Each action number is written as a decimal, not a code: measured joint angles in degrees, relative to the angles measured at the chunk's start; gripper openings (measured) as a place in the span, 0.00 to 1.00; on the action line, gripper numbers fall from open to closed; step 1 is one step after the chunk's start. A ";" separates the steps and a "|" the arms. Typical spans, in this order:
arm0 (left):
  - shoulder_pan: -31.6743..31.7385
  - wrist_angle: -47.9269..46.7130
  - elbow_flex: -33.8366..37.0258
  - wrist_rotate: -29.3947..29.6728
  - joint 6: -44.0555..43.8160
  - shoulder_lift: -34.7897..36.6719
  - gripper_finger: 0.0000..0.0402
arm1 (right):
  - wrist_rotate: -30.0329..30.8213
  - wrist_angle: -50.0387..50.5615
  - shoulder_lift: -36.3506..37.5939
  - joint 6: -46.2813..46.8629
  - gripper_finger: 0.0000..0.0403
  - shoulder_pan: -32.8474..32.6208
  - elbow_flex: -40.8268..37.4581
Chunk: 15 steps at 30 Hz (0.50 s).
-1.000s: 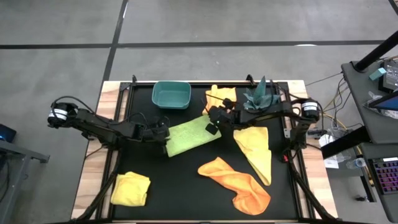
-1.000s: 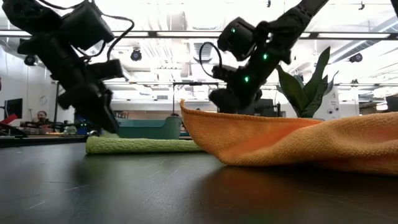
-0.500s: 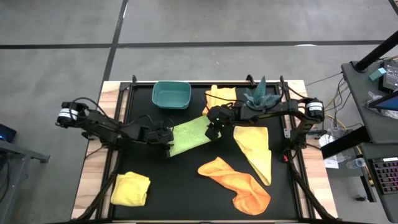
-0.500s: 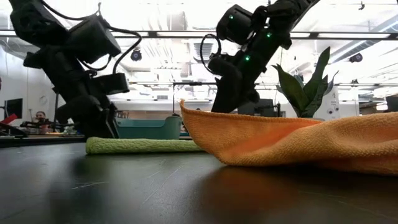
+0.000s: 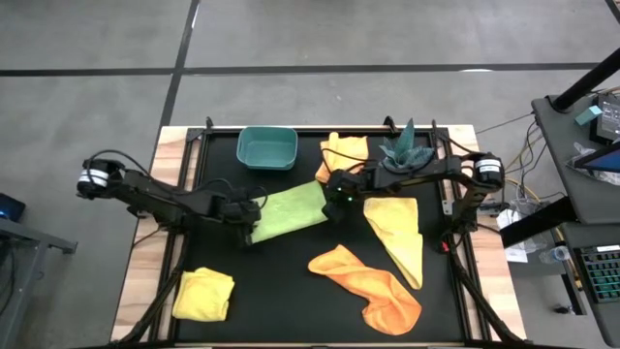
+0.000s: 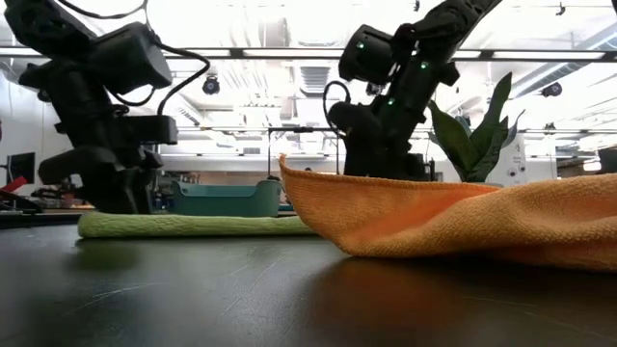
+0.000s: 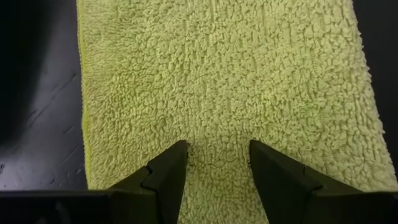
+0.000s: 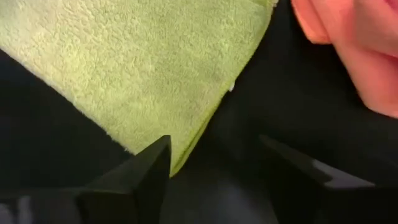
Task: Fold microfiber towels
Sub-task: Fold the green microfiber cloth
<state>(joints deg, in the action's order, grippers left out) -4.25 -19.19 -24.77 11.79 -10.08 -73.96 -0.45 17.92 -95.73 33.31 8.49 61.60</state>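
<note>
Right now your lime green towel [image 5: 287,210] lies flat on the black table [image 5: 291,291], a folded strip just in front of the teal bin [image 5: 266,147]. Your left gripper [image 5: 244,225] sits at the towel's end farthest from the potted plant [image 5: 407,147]; in the left wrist view its fingers [image 7: 166,171] press down on the pile with a gap between them, and you cannot tell whether any cloth is pinched. Your right gripper [image 5: 337,198] is at the towel's other end, fingers [image 8: 143,174] spread wide and holding nothing, the towel corner just ahead of them. Beside the plant you have an orange towel [image 5: 344,150]; on the plant's side of the green towel lie a yellow towel [image 5: 399,233] and a crumpled orange towel [image 5: 373,286]. Another folded yellow towel [image 5: 203,294] rests at the corner far from the bin.
</note>
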 joint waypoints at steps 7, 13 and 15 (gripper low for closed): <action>0.00 -1.93 0.25 -0.35 0.11 8.39 0.41 | 0.94 -7.08 -3.82 2.00 0.64 0.24 -0.04; 0.00 -1.60 0.28 -0.16 -0.02 12.33 0.41 | 1.40 -11.81 -4.92 2.30 0.65 0.68 -0.02; 0.00 -1.29 0.50 -0.12 -0.04 13.03 0.41 | 2.21 -11.99 -5.11 2.60 0.65 0.74 -0.02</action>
<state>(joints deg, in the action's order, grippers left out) -4.25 -20.48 -24.27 11.67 -10.12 -60.94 1.76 5.93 -100.84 35.92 9.23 61.58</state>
